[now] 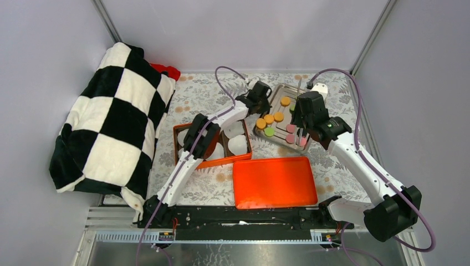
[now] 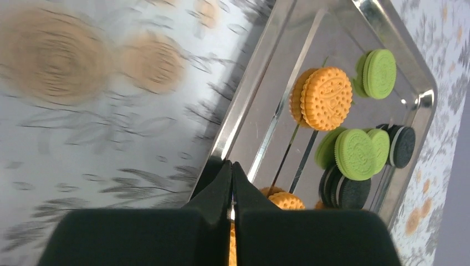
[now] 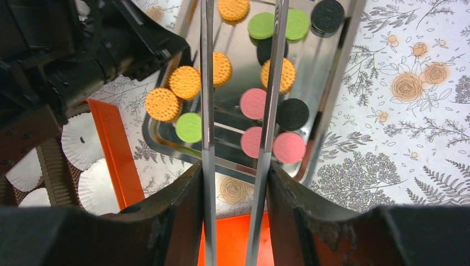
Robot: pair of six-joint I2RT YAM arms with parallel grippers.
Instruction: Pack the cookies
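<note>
The cookies lie on a metal tray (image 1: pixel 277 88): orange (image 1: pixel 269 118), green (image 1: pixel 269 132) and pink (image 1: pixel 290 138) ones. The right wrist view shows them closer: orange (image 3: pixel 184 82), green (image 3: pixel 189 127), pink (image 3: pixel 289 147) and black (image 3: pixel 292 113). My right gripper (image 3: pixel 235 172) (image 1: pixel 304 128) is part open, with metal tongs (image 3: pixel 208 83) between its fingers. Their two arms stand apart and reach out over the tray, with the tips out of view. My left gripper (image 2: pixel 231 166) (image 1: pixel 258 95) is shut, its tips at the tray's left rim (image 2: pixel 244 94). Whether they pinch the rim does not show. Orange (image 2: pixel 326 98), green (image 2: pixel 354 154) and black (image 2: pixel 404 146) cookies lie beyond it.
An orange box (image 1: pixel 185 128) with white paper cups (image 1: pixel 238 144) stands left of the tray, under the left arm. Its orange lid (image 1: pixel 274 182) lies flat in front. A black-and-white checkered blanket (image 1: pixel 111 122) is heaped at the left. Walls close in the flowered tablecloth.
</note>
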